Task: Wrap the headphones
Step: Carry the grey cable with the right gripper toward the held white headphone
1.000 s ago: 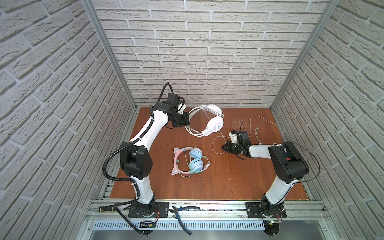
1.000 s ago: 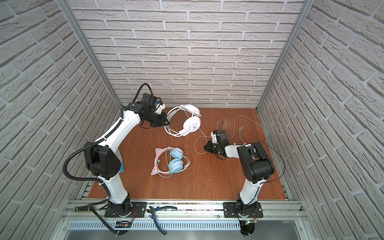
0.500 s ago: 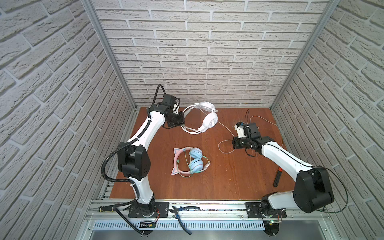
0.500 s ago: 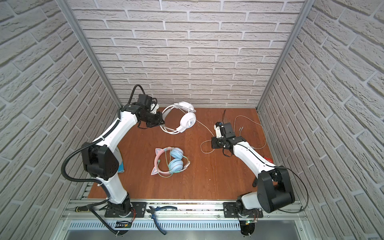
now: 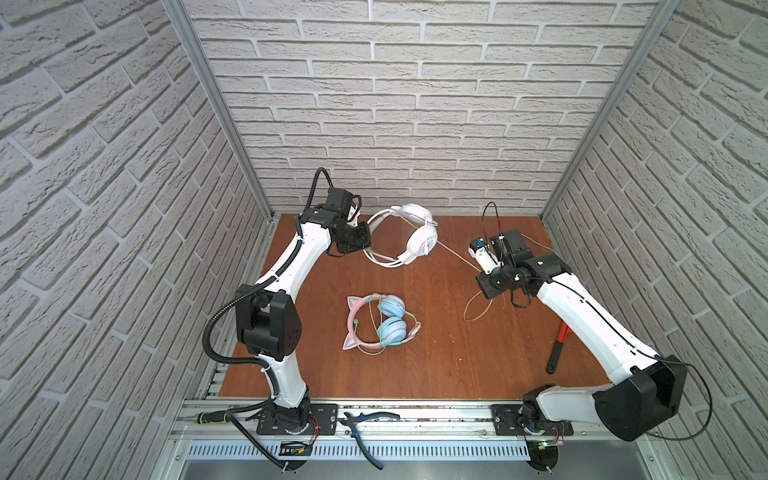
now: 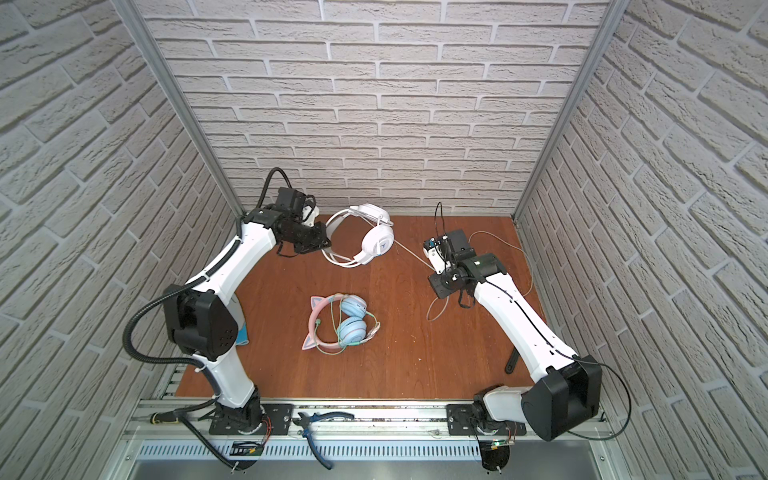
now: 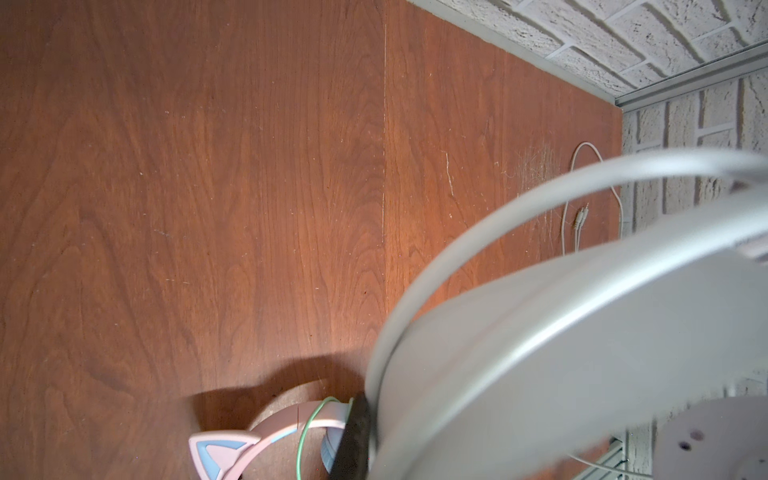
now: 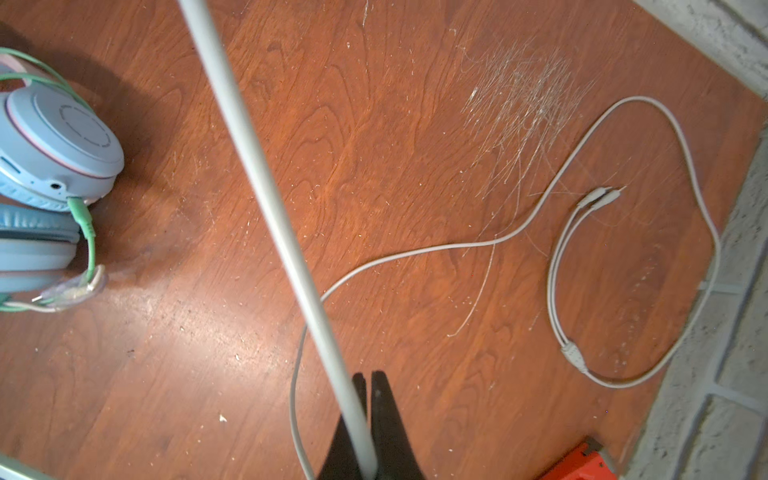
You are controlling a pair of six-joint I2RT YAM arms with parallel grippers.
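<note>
Held up near the back wall [image 5: 415, 145]: white headphones [image 5: 419, 239], band pinched in the left gripper [image 5: 366, 243], seemingly as an anchor. Stretched taut from the cup: white cable [image 5: 453, 254], clamped in the tightly closed right gripper [image 8: 369, 379], likely for winding. Apart, mid-table [image 5: 436, 374]: cat-ear headphones [image 5: 380, 324], cable looped round.

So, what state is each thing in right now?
white headphones: held up by the band.
white cable: one stretch taut, rest lying loose.
cat-ear headphones: lying flat, untouched.
left gripper: shut on white headphones.
right gripper: shut on white cable.
</note>
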